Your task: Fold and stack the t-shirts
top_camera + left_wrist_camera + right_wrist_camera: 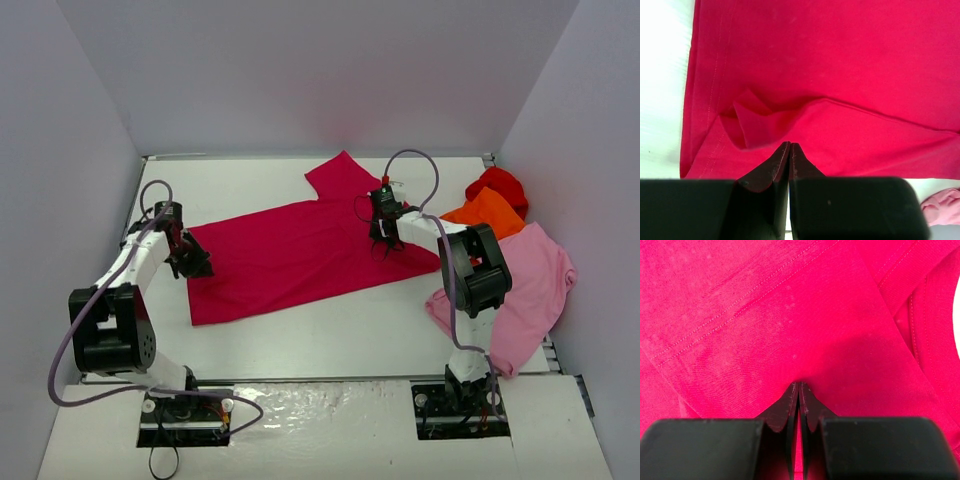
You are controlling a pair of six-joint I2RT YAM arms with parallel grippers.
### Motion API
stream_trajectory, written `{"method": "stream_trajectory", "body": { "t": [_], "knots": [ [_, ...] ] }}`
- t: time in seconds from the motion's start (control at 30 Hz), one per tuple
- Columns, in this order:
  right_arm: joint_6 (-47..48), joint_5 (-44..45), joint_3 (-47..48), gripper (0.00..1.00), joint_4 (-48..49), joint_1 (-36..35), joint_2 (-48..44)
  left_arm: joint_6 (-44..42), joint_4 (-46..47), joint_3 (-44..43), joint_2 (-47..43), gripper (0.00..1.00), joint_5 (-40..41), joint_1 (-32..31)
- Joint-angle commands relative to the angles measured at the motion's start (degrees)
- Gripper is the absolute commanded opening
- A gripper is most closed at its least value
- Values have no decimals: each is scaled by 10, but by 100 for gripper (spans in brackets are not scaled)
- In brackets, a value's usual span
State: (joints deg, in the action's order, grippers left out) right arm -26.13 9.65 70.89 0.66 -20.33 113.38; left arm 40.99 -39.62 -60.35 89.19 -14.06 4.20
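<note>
- Knit cloth, soft and matte: the raspberry-red t-shirt (300, 255), spread almost flat and aslant across the middle of the white table (320, 345), hem end toward the left arm, neck and one short sleeve toward the far side.
- Hem stitching (715, 85) in two fine parallel rows along the shirt's edge; beside it a small raised pucker (747, 120), with a long soft ridge running off to the right.
- Left gripper (197, 267) at the hem end of that shirt, clenched, its dark wedge-shaped fingers (765, 175) pressed flat against each other. Tips a little above the cloth just beside the pucker; impossible to tell whether any fabric is nipped between them.
- Right gripper (385, 243) near the neck end of the same shirt, likewise clenched tight, tips meeting in a point on smooth cloth. Above them a folded-over layer edged by a straight stitched seam (735, 302) running diagonally; cannot tell whether cloth is caught.
- Orange t-shirt (490, 212), crumpled into an angular heap at the table's far right.
- Bright red t-shirt (497, 183), bunched and rounded, just behind the orange one and touching it.
- Pale pink t-shirt (530, 285), broad and rumpled, lying nearer than the orange one along the right edge, beside the right arm.
- Smooth pale grey walls (300, 70) on three sides.
</note>
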Motion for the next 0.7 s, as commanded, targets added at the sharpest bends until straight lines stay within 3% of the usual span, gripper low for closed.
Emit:
{"method": "stream_trajectory", "body": {
  "t": [0.0,0.1,0.3,0.43,0.67],
  "knots": [
    [6,18,-16,0,-77,10,30,1,-9,-26,0,0,29,-4],
    [6,15,-14,0,-77,11,32,-4,-30,-41,-9,1,55,-4],
    [6,12,-13,0,-74,10,36,-11,-95,-80,-54,26,117,-5],
    [6,8,-14,0,-73,10,36,-19,-146,-103,-82,33,162,-4],
    [6,2,-16,0,-72,10,34,-12,-138,-64,-78,35,145,-4]
  ]
}}
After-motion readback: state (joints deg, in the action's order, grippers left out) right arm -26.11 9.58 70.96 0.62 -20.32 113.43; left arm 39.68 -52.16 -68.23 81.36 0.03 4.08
